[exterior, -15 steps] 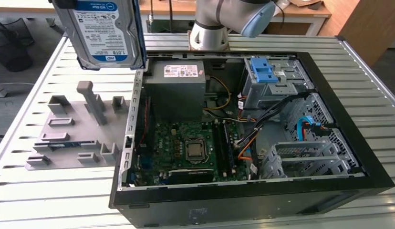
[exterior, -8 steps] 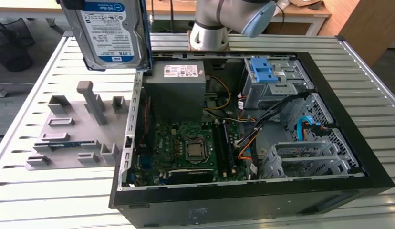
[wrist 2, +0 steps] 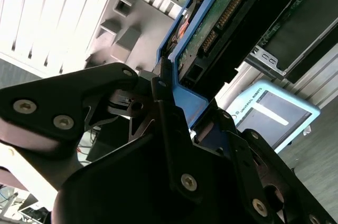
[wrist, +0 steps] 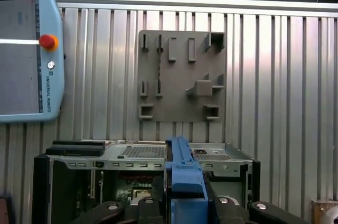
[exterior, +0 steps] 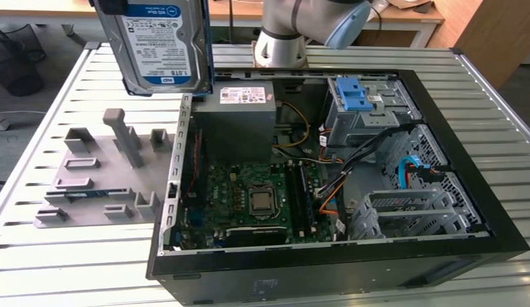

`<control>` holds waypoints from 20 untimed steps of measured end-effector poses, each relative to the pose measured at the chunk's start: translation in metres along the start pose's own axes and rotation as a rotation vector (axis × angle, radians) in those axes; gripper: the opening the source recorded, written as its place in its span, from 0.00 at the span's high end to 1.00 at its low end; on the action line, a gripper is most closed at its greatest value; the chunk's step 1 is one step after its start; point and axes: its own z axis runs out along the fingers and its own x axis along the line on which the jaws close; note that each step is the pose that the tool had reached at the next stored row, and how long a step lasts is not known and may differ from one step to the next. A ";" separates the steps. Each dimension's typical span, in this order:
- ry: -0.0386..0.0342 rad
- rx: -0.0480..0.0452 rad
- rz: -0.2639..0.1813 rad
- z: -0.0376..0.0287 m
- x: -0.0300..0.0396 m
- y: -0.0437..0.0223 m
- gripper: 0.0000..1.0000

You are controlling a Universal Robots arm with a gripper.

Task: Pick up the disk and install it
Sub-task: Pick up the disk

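Note:
The disk (exterior: 162,45) is a silver hard drive with a white-and-blue label in a blue carrier bracket. It hangs upright in the air above the gap between the grey fixture plate (exterior: 94,173) and the open computer case (exterior: 495,211). My gripper (wrist 2: 165,84) is shut on the carrier's blue edge, and its black fingers (wrist 2: 95,84) clamp it from both sides. In the second wrist view the disk's green circuit-board side (wrist 2: 211,28) shows. In the first wrist view the blue carrier edge (wrist: 184,179) points down toward the case, with the gripper (wrist: 185,205) around it.
The case lies open on the slatted metal table (exterior: 68,268). Inside are a grey power supply (exterior: 235,121), a motherboard (exterior: 256,195) and a drive cage with a blue latch (exterior: 359,96). The arm's base (exterior: 282,38) stands behind the case. A teach pendant (wrist: 26,55) lies on the table.

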 end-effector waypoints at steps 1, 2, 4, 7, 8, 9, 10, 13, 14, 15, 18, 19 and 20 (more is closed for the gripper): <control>0.0000 -0.0001 0.000 -0.0001 0.0003 -0.0017 0.64; 0.0000 -0.0002 0.000 -0.0001 0.0006 -0.0034 0.64; 0.0000 -0.0005 0.000 -0.0002 0.0013 -0.0067 0.64; 0.0000 -0.0008 0.000 -0.0003 0.0022 -0.0119 0.64; 0.0000 -0.0010 0.000 -0.0004 0.0025 -0.0136 0.64; -0.0001 -0.0010 0.000 -0.0004 0.0028 -0.0152 0.64; 0.0000 -0.0012 0.000 -0.0005 0.0031 -0.0168 0.64; -0.0001 -0.0014 0.000 -0.0006 0.0041 -0.0215 0.64; 0.0000 -0.0015 0.000 -0.0007 0.0044 -0.0229 0.64; -0.0001 -0.0016 0.000 -0.0007 0.0047 -0.0244 0.64; -0.0001 -0.0018 0.000 -0.0008 0.0055 -0.0285 0.64; 0.0000 -0.0018 0.000 -0.0009 0.0057 -0.0299 0.64; 0.0000 -0.0019 0.000 -0.0009 0.0060 -0.0313 0.64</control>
